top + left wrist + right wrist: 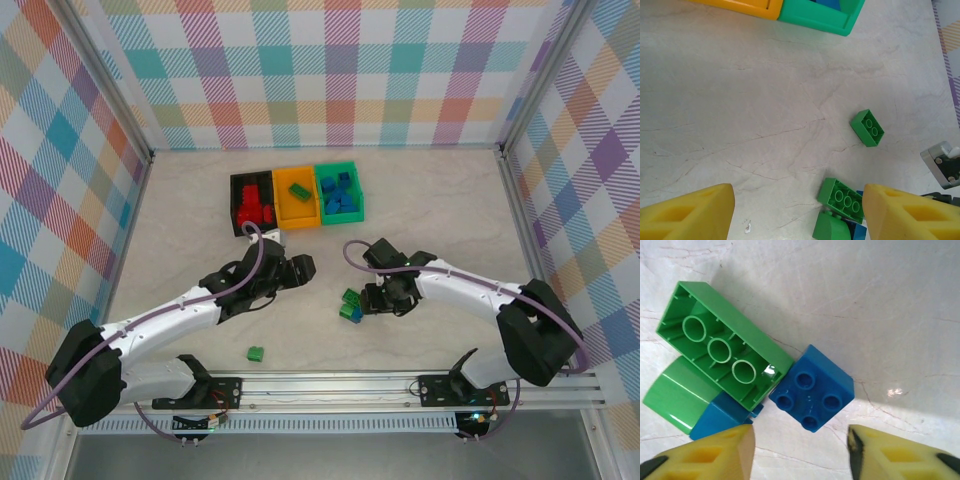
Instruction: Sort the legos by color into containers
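Right gripper (800, 436) first: its two yellow fingers (710, 455) stand apart with nothing clamped between them, low over the pale marbled tabletop (440, 220). Just past the tips sits a blue square four-stud plastic brick (812, 392), studs up. Touching that brick's left corner is a long green plastic brick (720, 347), flipped over so its three hollow tubes show. Tucked against the long brick's near side are a green curved-top plastic piece (672, 395) and a small blue plastic piece (717, 419), partly hidden beneath it.

Over to the left gripper (797, 200): its own yellow pads (690, 212) are spread wide and empty, with table and part of the heap in view between them. Ahead and to the right, a small green plastic brick (867, 128) lies hollow side up, a little apart from the heap.

Pulling back to the overhead view, a lone green plastic brick (256, 353) sits near the arm bases, well apart from everything else. At the far side, three bins stand in a row, side by side. The black rectangular plastic bin (233, 200) on the left holds red bricks (254, 208). The orange rectangular plastic bin (297, 212) in the middle holds one green brick (298, 189). The green rectangular plastic bin (338, 166) on the right holds blue bricks (343, 195)
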Robot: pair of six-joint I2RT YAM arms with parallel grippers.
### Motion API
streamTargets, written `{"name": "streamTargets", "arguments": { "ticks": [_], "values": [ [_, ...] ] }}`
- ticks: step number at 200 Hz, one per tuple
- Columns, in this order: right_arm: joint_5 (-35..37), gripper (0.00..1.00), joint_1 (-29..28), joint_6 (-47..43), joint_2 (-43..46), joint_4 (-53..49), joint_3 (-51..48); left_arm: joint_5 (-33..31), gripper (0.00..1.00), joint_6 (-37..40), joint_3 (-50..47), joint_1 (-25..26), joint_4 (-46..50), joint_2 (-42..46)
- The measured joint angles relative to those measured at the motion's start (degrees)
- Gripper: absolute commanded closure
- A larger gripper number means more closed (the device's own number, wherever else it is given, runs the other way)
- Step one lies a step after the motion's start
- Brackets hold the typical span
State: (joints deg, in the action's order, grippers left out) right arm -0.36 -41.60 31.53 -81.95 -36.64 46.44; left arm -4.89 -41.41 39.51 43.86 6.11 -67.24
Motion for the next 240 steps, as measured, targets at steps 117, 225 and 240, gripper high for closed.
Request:
{"name": "streamTargets", "arguments": {
  "ticks": [117, 225, 240],
  "values": [
    [4.87, 0.53, 1.81, -6.03, -9.94, -1.18, 6.23, -1.46, 0.32, 0.00, -0.79, 0.00, 3.50, 4.52],
    [2.19, 0.66, 3.74, -8.66, -7.85, -3.52, 9.57, -3.21, 0.32, -1.29, -2.27, 0.00, 6.03, 8.13],
    [1.38, 0.65, 5.77, -9.25, -7.65, -3.67, 12.61, -3.37, 0.32, -1.49, -2.27, 0.00, 6.12, 8.13]
  ]
}}
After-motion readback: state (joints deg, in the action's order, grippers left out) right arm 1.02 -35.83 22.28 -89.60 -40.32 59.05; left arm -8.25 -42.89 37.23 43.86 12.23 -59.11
